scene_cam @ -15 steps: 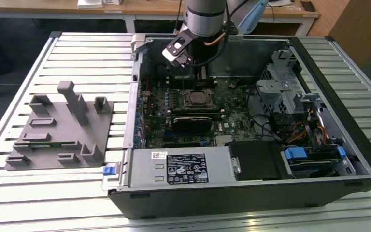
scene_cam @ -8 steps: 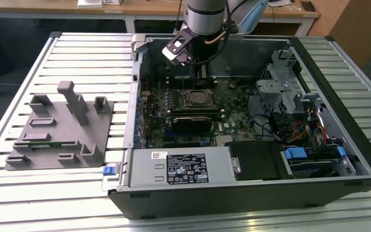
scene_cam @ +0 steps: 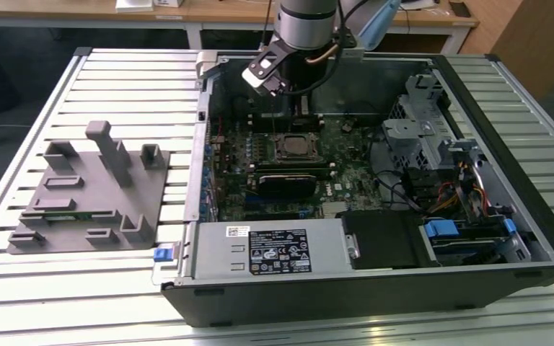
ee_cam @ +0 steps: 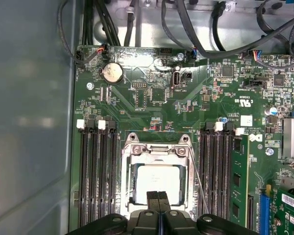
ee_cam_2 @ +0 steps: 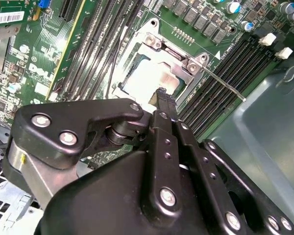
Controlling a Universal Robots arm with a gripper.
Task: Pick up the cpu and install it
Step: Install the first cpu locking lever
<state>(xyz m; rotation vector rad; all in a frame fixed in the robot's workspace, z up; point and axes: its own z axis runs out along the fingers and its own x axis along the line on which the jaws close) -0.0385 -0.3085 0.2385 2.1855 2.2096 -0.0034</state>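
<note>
First wrist view, gripper (ee_cam: 159, 198) fingers pressed together with nothing between them, tips over one edge of the cpu (ee_cam: 159, 178), cpu lying flat inside the socket frame (ee_cam: 159, 148) mid-motherboard (ee_cam: 152, 93), thin lever (ee_cam: 198, 171) alongside the frame, memory slots (ee_cam: 95, 176) flanking

Bright light is coming down from above. It is glaring white on the cpu (ee_cam_2: 148, 78) in the second wrist view. My pincer (ee_cam_2: 161, 95) is looking dark in front. Shade is lying inside the case (scene_cam: 374, 299).
</note>
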